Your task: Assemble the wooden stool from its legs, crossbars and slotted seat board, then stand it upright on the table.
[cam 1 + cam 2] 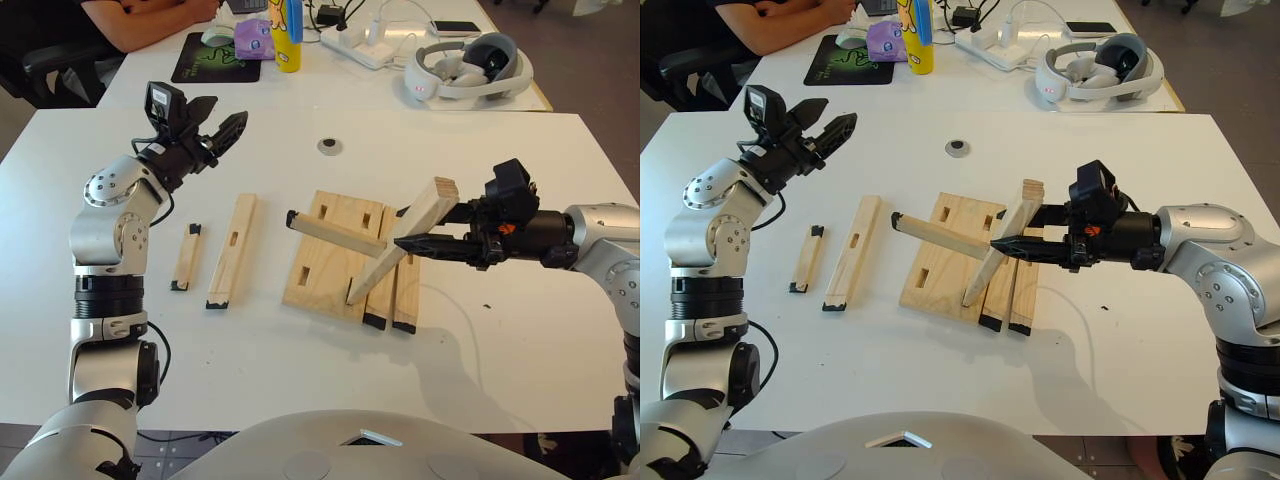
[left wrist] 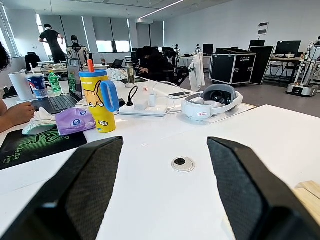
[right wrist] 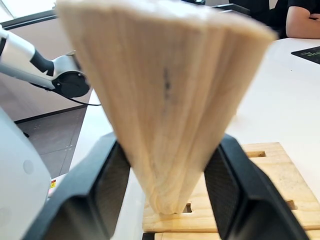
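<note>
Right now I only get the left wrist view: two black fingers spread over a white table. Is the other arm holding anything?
Observer: Yes, the right gripper is shut on a wooden leg, tilted, its lower end at the slotted seat board.
Operator: Any loose pieces nearby?
Observer: Two lie on the table, to the board's left: a long slotted piece and a short piece.
Operator: Is my gripper touching them?
Observer: No, the left gripper hangs open in the air beyond them.

Slotted seat board (image 1: 330,290) partly behind leg (image 1: 430,202)
</note>
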Robot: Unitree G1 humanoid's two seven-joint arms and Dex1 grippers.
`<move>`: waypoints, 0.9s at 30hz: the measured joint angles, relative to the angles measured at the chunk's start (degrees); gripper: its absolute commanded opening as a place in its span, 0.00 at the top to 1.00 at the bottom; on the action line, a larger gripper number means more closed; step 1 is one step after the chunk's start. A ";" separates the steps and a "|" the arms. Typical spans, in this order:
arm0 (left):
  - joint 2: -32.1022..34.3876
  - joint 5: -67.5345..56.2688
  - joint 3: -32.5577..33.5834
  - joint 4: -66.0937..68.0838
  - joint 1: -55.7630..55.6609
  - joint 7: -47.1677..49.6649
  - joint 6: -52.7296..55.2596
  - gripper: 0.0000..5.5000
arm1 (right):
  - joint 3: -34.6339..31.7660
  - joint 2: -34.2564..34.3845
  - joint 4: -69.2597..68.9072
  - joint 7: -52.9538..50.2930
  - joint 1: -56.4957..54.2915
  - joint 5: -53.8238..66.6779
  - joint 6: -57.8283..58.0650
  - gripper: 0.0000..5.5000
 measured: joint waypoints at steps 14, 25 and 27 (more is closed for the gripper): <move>-0.29 0.10 0.00 -0.01 0.00 0.01 0.05 0.43 | 2.77 1.09 2.22 0.37 -3.03 -4.76 -3.39 0.63; -0.23 1.27 -0.20 -0.43 0.02 -0.09 0.04 0.43 | 5.88 0.18 -2.92 -0.82 3.84 -13.20 -13.29 0.63; -0.23 1.29 -0.20 -0.54 0.02 -0.04 0.04 0.43 | 6.88 -0.07 -3.67 -1.76 4.04 -13.63 -13.49 0.63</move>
